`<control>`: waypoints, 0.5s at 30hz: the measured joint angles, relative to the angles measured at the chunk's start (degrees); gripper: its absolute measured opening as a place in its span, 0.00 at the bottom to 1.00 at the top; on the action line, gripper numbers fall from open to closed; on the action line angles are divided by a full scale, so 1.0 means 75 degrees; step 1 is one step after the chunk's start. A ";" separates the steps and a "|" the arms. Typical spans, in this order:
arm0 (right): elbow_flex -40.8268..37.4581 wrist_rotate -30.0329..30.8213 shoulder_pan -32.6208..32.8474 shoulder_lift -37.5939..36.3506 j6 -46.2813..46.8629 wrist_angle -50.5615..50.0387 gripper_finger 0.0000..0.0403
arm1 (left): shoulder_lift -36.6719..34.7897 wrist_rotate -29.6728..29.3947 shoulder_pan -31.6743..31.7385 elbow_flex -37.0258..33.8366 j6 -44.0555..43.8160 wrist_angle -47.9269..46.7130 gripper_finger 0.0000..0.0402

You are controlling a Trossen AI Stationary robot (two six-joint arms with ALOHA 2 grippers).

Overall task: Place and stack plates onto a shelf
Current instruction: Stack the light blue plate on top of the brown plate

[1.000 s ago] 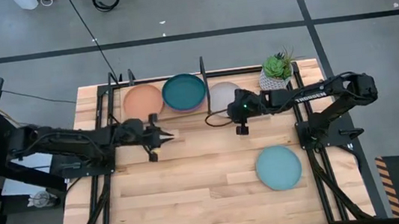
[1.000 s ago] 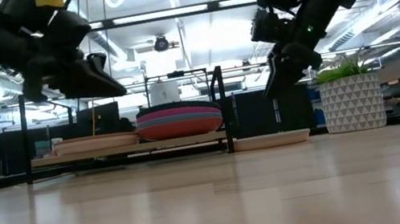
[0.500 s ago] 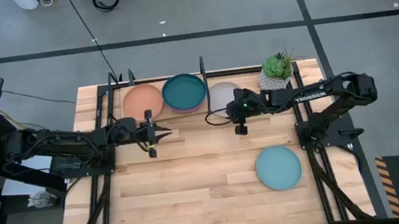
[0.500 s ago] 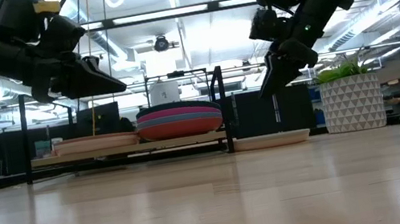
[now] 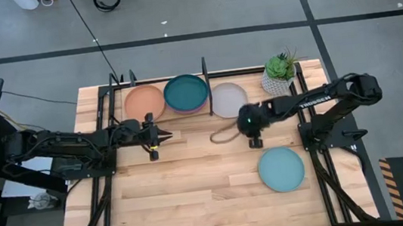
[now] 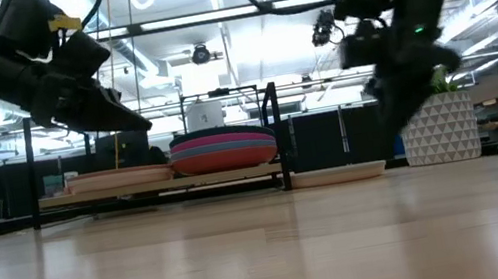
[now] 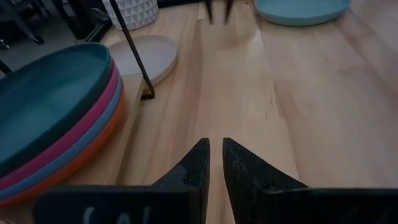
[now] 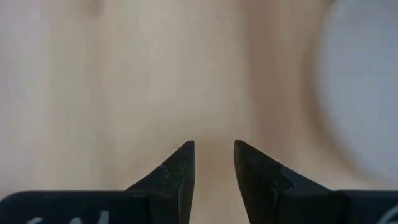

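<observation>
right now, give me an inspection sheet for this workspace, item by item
surface: pale plank table, mostly bare.
job's things: shelf holds a peach plate and a stack topped by a dark teal plate; a cream-white plate lies on the table beside the shelf; a light blue plate lies on the table nearer the front.
clutter: potted plant at the table's back right corner.
grippers: left gripper empty, in front of the shelf, fingers nearly together; right gripper empty, slightly open, between the cream-white and light blue plates.
cables: a loop at the right arm's wrist.
surroundings: grey floor, a cable on it.
</observation>
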 joint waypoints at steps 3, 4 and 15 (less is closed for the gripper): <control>0.0085 -0.0333 0.0549 0.0000 0.0348 -0.1034 0.28 | 0.0000 -0.0001 0.0000 0.0000 -0.0004 0.0056 0.13; 0.0160 -0.0451 0.0699 0.0000 0.0439 -0.1391 0.28 | 0.0000 -0.0001 0.0000 0.0000 -0.0004 0.0118 0.13; 0.0885 -0.0914 0.1506 -0.0003 0.0913 -0.2839 0.24 | 0.0003 -0.0001 0.0000 0.0000 -0.0010 0.0566 0.13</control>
